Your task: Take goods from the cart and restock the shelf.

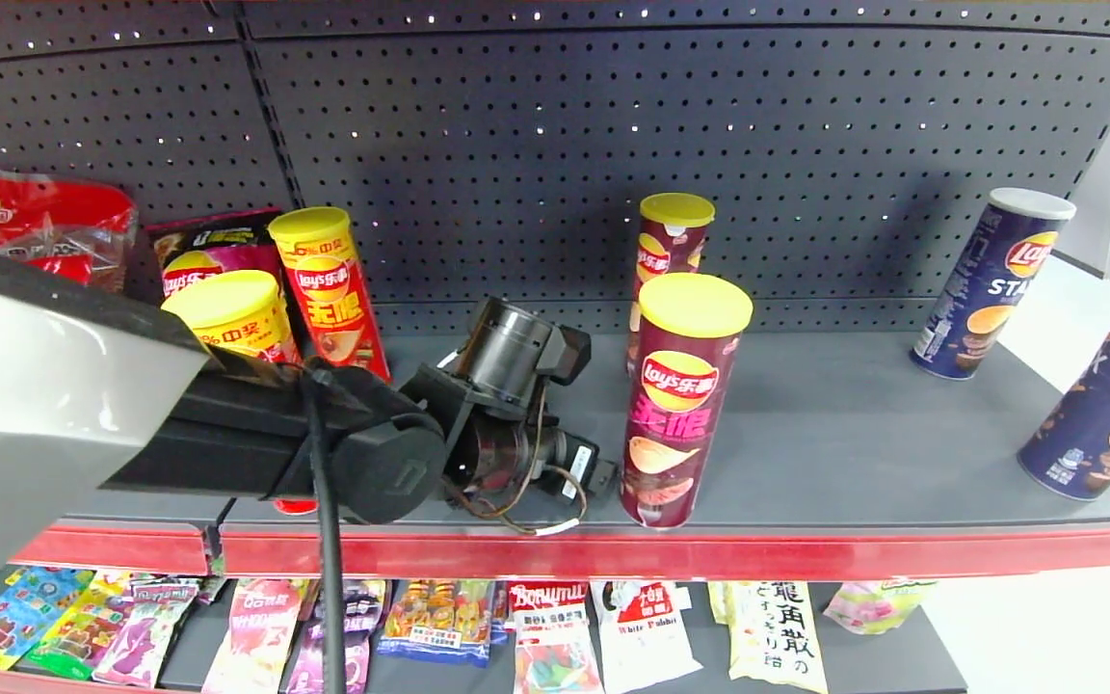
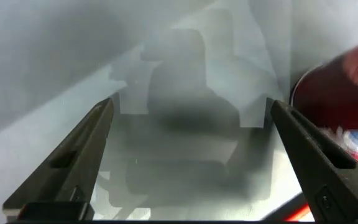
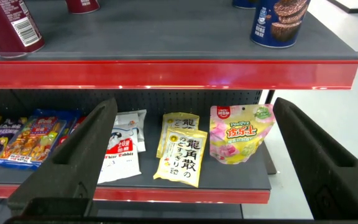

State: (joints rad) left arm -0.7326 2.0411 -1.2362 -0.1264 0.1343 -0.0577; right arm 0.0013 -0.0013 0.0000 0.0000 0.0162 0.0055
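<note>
The left claw (image 2: pixel 191 106) is held low over the grey metal shelf with a red front edge (image 1: pixel 806 463), its fingers spread wide apart and nothing held between them. Just beside it, toward the robot's right, a maroon cylindrical crisp tube with a yellow plastic lid (image 1: pixel 685 405) is stood upright near the front edge of the shelf; its base is seen close to one finger in the left wrist view. A second maroon tube of the same kind (image 1: pixel 671 241) is stood directly behind it, nearer the perforated back panel.

On the robot's left, two red crisp tubes with yellow lids (image 1: pixel 329 289) are placed one behind the other, with a dark purple crisp bag (image 1: pixel 213 251) and a red foil bag (image 1: pixel 54 226) farther back. Two dark blue crisp tubes with white lids (image 1: pixel 993 280) are stood well apart at the shelf's right end.

The right claw (image 3: pixel 194 102) is likewise opened wide and empty, and is held in front of the lower tier, where flat snack packets (image 3: pixel 182 149) are laid in a row.
</note>
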